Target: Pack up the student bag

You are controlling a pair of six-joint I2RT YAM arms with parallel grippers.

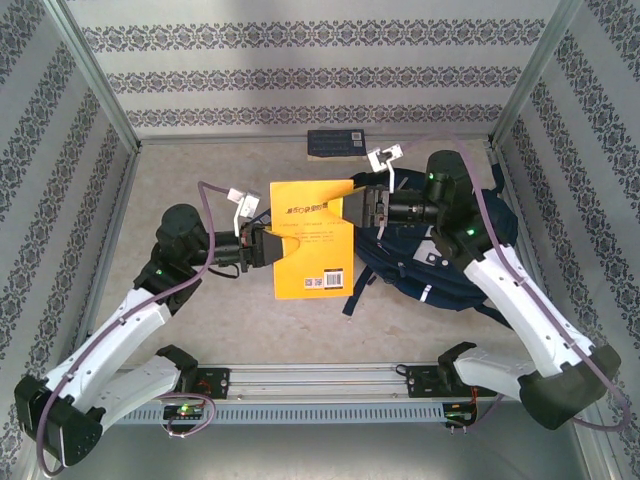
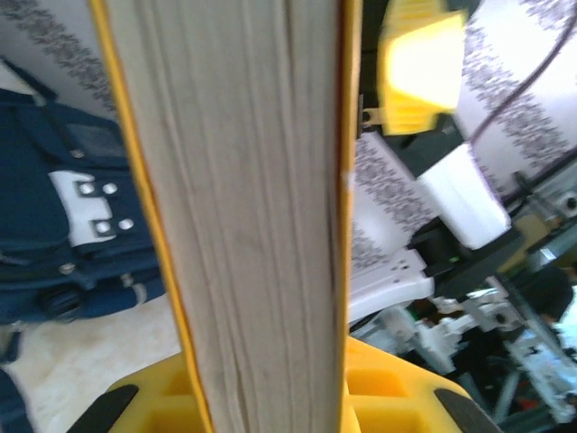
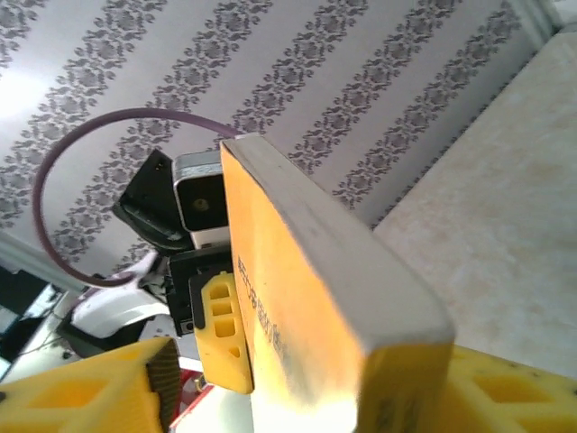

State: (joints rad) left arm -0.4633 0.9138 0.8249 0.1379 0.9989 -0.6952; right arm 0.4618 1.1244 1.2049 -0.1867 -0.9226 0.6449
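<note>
Right now, here is what you have on the tabletop [image 1: 200,330]:

- Your left fingers [image 1: 258,245] are clamped on the left edge of the yellow book [image 1: 310,245], about halfway down its side.
- From the left wrist you see that grip up close. The book [image 2: 261,225] stands on end, page edge toward the lens, wedged between the yellow left fingers [image 2: 144,401] at the bottom of the view.
- Your right fingers [image 1: 370,208] are opening at the book's upper right corner, so only your left arm holds it.
- From the right wrist, the book [image 3: 297,307] runs away from the lens, yellow cover to the left and pale page edge on top. The yellow right fingers [image 3: 81,388] sit at its near end.
- Each wrist camera also catches the other arm's gripper at the far end of the book: the right fingers [image 2: 415,72] and the left fingers [image 3: 221,325].
- From overhead the book's cover faces up, with dark lettering near the top and a white barcode patch near the bottom.
- The student bag [image 1: 405,262] lies on the right half of the tabletop, just beside the book's right edge and partly under your right arm. A strap trails toward the near edge.
- The left wrist shows the student bag [image 2: 63,244] beyond the book, a white buckle patch on its navy fabric.
- A small dark card [image 1: 335,142] lies at the back of the tabletop against the wall, well apart from everything else.
</note>
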